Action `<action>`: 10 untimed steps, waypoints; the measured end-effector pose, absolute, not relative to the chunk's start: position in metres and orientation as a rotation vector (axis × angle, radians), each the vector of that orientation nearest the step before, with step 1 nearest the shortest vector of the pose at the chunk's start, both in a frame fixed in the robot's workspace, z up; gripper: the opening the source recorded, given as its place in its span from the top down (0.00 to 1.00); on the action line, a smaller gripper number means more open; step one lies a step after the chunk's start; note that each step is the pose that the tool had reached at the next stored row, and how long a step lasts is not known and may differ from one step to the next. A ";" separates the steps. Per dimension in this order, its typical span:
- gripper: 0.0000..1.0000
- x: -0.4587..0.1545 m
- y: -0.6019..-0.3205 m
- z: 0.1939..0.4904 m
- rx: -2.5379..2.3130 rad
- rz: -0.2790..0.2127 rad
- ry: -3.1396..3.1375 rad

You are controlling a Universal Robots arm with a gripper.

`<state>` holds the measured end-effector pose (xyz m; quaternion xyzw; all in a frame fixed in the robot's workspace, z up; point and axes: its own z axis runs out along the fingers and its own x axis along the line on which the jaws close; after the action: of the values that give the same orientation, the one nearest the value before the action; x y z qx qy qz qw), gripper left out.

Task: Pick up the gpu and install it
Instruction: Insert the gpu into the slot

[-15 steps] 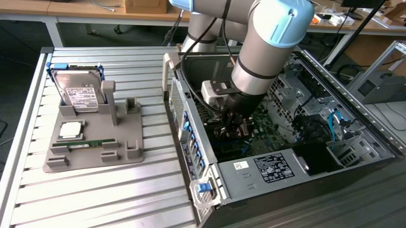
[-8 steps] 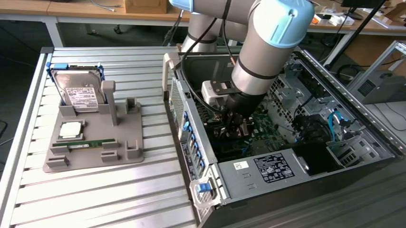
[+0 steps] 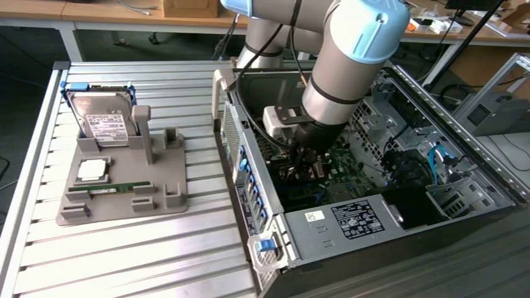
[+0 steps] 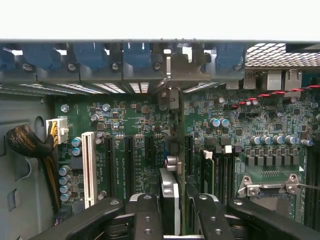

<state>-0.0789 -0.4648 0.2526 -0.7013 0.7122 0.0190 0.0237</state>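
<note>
Ribbed aluminium bench (image 3: 124, 248) carries an open computer case (image 3: 468, 139); all positions below are referenced to its motherboard (image 4: 125, 130). The gripper (image 4: 175, 220) is inside the case, directly above the motherboard. Its dark fingers are closed on the gpu (image 4: 169, 200), which stands edge-on between them, perpendicular to the motherboard and in line with the black expansion slots (image 4: 129, 160). The card's far end reaches toward the row of blue retaining clips (image 4: 90, 55) at the motherboard's rear edge. Treat the card as light and rigid but fragile: hold it by the bare board edges near the silvery metal edge, never by components or the contact strip. A white slot (image 4: 88, 167) and the CPU socket (image 4: 270, 187) flank the black slots. Well apart from the motherboard, outside the case, a grey holder (image 3: 124, 192) carries a hard drive (image 3: 103, 121) and a memory stick (image 3: 116, 186). Not determinable: whether the contact edge has entered a slot, since the fingers and the card itself cover it.
</note>
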 end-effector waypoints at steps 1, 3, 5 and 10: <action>0.70 -0.079 -0.465 0.252 -2.171 0.058 2.205; 0.70 -0.079 -0.465 0.252 -2.171 0.057 2.205; 0.70 -0.079 -0.465 0.252 -2.172 0.057 2.205; 0.70 -0.079 -0.465 0.252 -2.189 0.019 2.223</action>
<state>-0.0789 -0.4647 0.2523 -0.7016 0.7124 0.0059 0.0110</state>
